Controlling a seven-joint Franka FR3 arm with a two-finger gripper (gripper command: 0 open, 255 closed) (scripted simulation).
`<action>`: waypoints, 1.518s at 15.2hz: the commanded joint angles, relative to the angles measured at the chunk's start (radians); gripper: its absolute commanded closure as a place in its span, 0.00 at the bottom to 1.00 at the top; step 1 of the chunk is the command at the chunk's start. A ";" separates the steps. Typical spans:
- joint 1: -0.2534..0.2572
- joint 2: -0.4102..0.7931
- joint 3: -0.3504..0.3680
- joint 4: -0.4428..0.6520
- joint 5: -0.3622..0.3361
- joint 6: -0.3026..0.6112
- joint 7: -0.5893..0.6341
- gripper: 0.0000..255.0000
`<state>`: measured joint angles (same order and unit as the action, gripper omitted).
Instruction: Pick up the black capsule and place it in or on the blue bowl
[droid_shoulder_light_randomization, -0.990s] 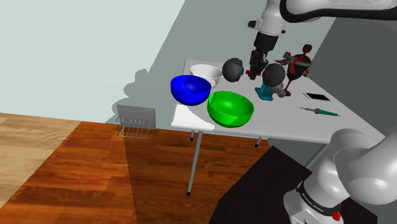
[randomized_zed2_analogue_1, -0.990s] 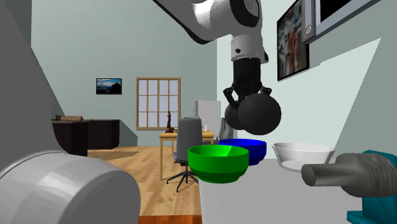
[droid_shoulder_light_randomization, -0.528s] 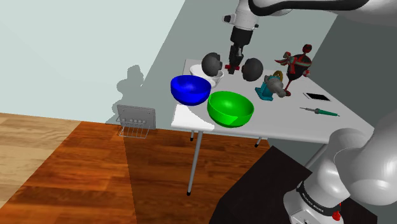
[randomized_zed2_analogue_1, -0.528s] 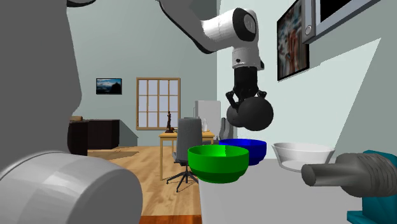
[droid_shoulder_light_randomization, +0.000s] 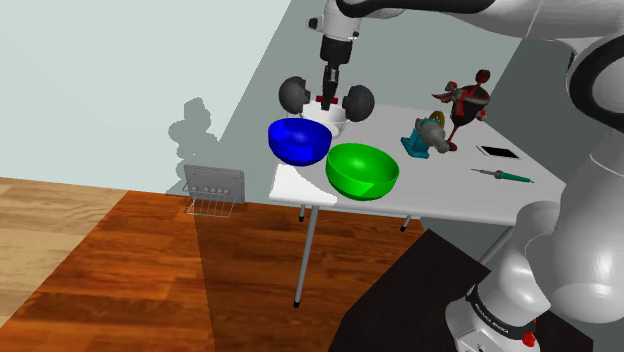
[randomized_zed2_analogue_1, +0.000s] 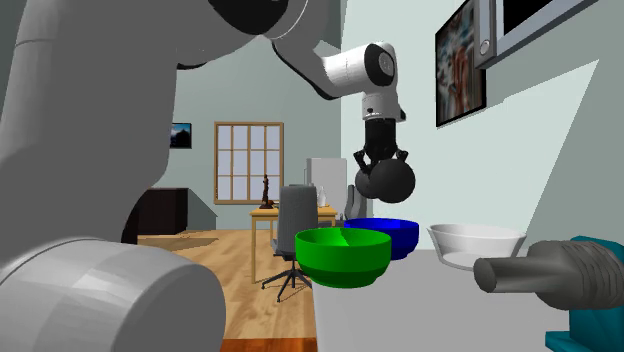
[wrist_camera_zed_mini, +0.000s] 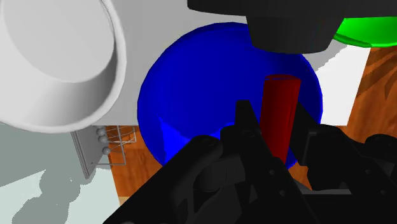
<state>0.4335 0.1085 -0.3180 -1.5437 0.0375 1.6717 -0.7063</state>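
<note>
Gripper (droid_shoulder_light_randomization: 327, 96) clamped on the red middle of the dark-ended capsule (droid_shoulder_light_randomization: 358, 101), above the blue bowl (droid_shoulder_light_randomization: 298, 141)

I am watching through the shoulder camera, which is sitting high beside the dark box stand (droid_shoulder_light_randomization: 400, 300) and looking down over the white table (droid_shoulder_light_randomization: 450, 192) from afar. The second exterior camera is crouching close at tabletop level, facing past the glossy green bowl (randomized_zed2_analogue_1: 342, 256) into the room. The wrist camera is looking down from near onto the rounded blue bowl (wrist_camera_zed_mini: 191, 95), which all three are sharing.
</note>
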 joint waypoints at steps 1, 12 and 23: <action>-0.005 0.095 0.002 0.120 0.029 -0.029 0.000 1.00; -0.005 0.194 0.013 0.146 0.056 0.041 0.010 1.00; -0.001 0.188 0.014 0.082 0.055 0.099 0.009 1.00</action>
<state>0.4321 0.2958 -0.3041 -1.4602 0.0926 1.7715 -0.6971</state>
